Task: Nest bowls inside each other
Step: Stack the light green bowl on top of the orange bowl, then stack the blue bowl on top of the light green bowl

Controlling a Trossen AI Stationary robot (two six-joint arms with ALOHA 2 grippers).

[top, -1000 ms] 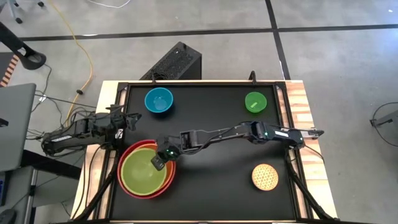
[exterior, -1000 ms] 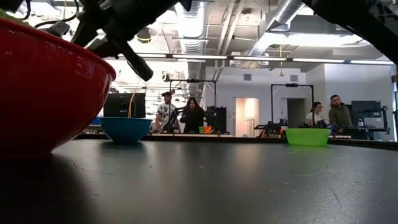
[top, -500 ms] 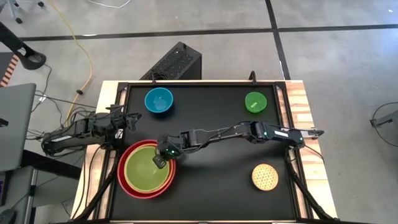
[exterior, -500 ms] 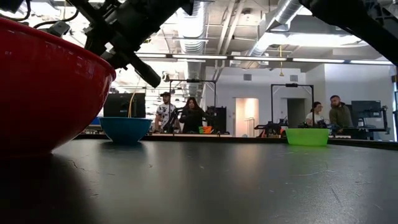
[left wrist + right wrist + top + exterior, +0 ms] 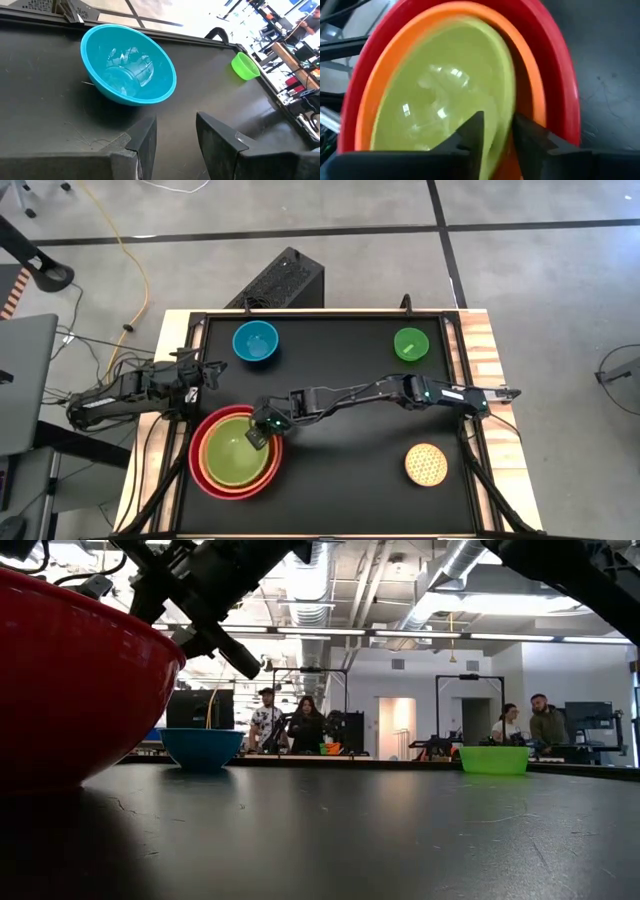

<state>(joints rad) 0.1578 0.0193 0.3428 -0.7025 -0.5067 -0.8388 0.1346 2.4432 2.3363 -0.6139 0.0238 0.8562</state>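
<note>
Five bowls (image 5: 255, 342); two arms (image 5: 350, 395).

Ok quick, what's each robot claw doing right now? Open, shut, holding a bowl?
Left claw: open, holding nothing, beside the blue bowl.
Right claw: fingers straddle the lime green bowl rim; cannot tell if gripping or letting go.

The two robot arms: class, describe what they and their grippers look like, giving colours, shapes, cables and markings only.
Both arms are dark, slim and jointed. The right gripper has a small green light glowing on the wrist behind it, and the left gripper shows pale markings near its tip. Thin dark cables run along the links. Each gripper ends in two flat, angular black fingers.
</note>
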